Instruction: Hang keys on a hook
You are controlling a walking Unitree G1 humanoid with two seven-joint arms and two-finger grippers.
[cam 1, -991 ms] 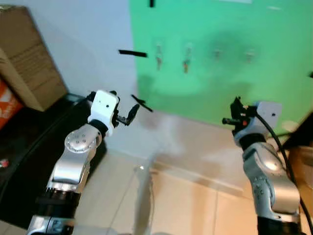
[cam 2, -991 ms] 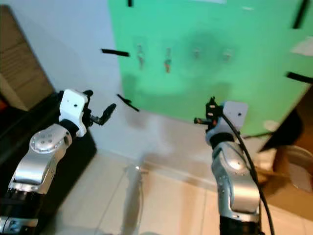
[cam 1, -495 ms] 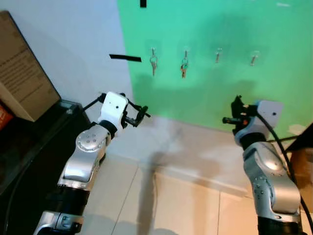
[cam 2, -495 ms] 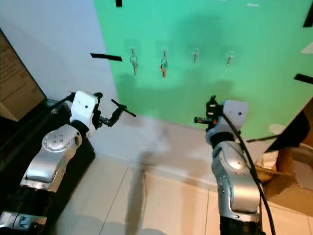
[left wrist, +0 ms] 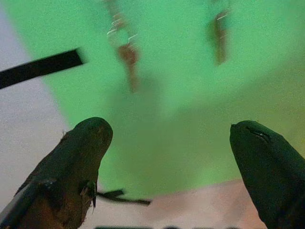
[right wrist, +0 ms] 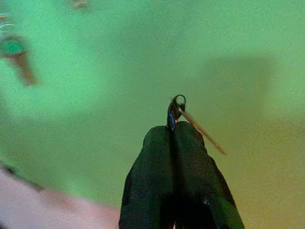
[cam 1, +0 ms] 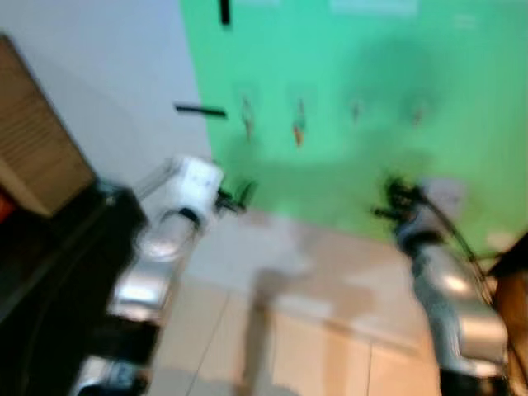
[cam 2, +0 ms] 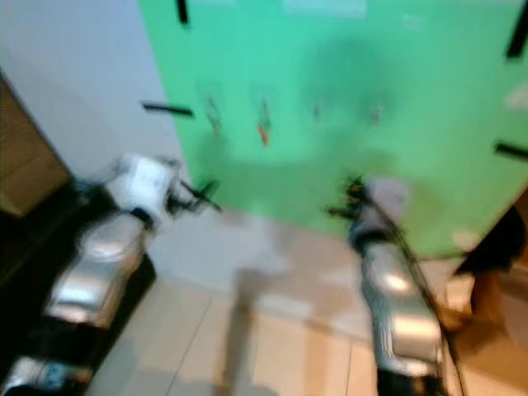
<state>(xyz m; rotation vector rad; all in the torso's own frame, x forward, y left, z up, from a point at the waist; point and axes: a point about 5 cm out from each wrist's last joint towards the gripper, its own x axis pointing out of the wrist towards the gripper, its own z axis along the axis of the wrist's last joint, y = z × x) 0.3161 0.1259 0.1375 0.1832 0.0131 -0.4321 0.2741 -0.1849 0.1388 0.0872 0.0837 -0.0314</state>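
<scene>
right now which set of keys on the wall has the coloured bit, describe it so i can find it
Look at the green panel on the wall, where a row of four hooks runs across. The keys hang on the second hook from the left, showing an orange-red blur, unlike the duller keys left of them and the two bare-looking hooks to the right.

No words, labels, brands or numbers could be read anywhere, as the head views were blurred throughout.

Past your left end effector (cam 1: 239, 198) you see a green board (cam 1: 346, 66) on a pale wall (cam 1: 99, 74); black tape strip (cam 1: 200, 110) above it, cardboard box (cam 1: 33, 157) beside it, tiled floor (cam 1: 313, 346) below.
</scene>
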